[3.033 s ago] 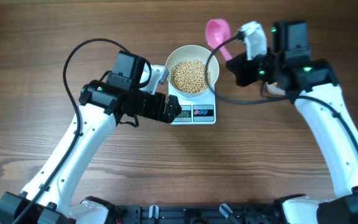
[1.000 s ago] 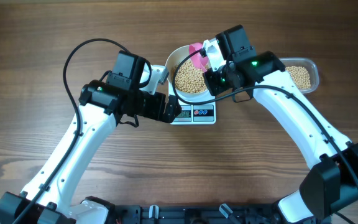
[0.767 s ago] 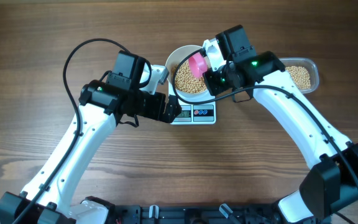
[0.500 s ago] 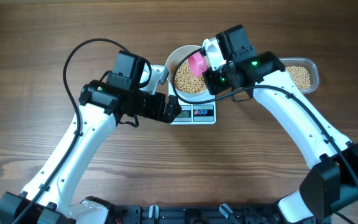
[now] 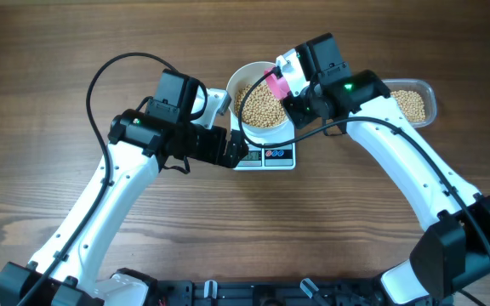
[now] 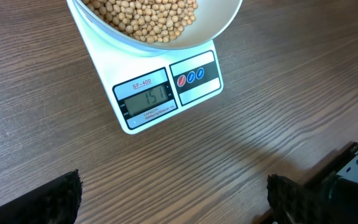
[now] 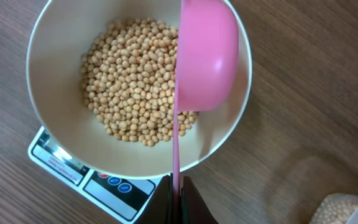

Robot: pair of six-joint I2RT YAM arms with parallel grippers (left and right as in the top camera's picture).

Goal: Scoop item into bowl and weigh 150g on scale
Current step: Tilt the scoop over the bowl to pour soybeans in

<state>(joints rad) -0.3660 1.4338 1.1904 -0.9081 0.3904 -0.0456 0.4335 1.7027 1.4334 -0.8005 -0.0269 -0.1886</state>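
The overhead view looks straight down on the scale (image 5: 266, 155) from far above. Both wrist views look down at it from close, the left over its front edge, the right over the bowl (image 7: 55, 106) atop it. All three views share the scale.

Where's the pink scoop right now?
In the right wrist view the pink scoop is over the right half of the bowl on the scale, its handle in the shut right gripper.

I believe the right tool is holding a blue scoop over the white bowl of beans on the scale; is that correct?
Not quite: the scoop is pink, not blue, as the right wrist view shows. The right tool does hold it over the white bowl of beans on the scale.
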